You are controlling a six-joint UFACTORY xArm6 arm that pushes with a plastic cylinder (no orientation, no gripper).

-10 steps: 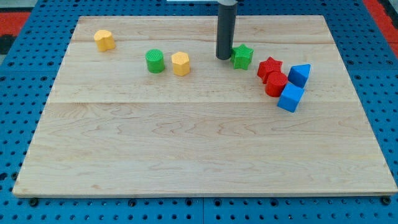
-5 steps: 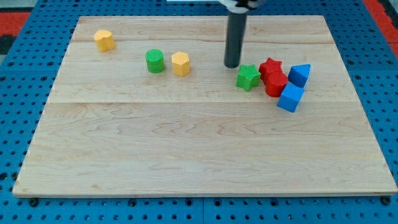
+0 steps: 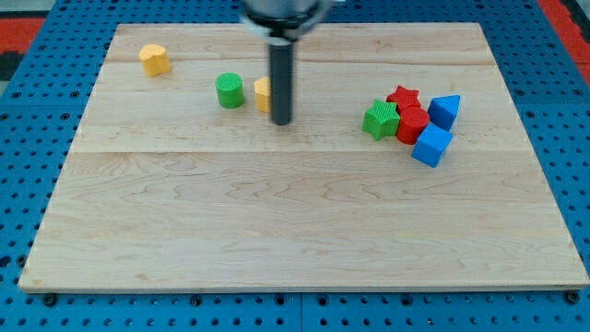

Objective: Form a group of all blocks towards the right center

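Tip (image 3: 281, 122) now beside yellow block (image 3: 262, 93)

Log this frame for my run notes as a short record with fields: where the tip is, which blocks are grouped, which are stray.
tip: my tip in front of the yellow block, partly hiding it
grouped at right centre: green star, red star, red block, blue block, blue cube
stray: green cylinder, the yellow block by the tip, yellow block at top left
surface: wooden board
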